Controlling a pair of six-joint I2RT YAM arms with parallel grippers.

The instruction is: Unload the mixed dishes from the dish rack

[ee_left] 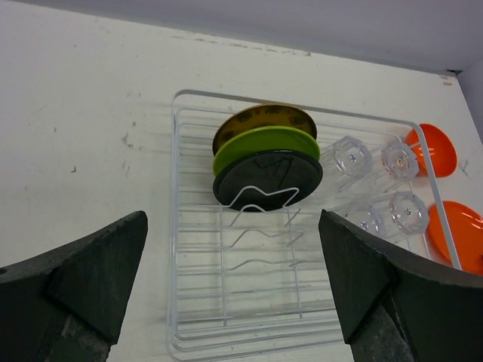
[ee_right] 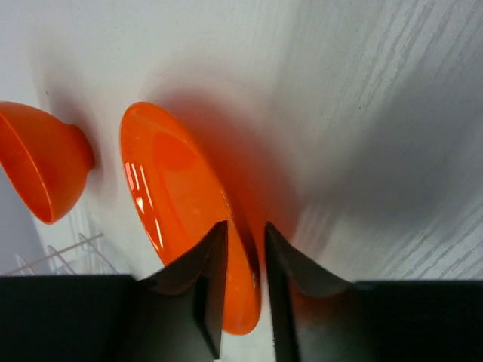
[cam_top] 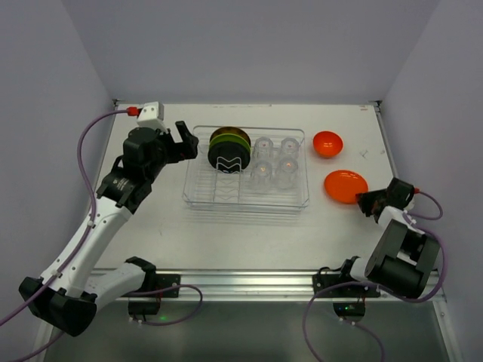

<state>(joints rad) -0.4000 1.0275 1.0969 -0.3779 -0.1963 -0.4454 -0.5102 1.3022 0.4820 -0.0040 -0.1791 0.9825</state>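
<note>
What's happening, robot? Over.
Left gripper open beside dish rack. Right gripper pinching orange plate on table. Three plates, four glasses inside rack. Nothing blocking.

Plates (cam_top: 229,149) left of glasses (cam_top: 263,170), maybe touching

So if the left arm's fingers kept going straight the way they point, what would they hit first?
Most likely the dish rack: its near wall lies straight ahead of the open left fingers, with the black plate standing further in. Depth is hard to judge.

White table (cam_top: 249,241), dish rack (cam_top: 245,207), orange bowl (cam_top: 327,143), orange plate (cam_top: 345,185)
</note>
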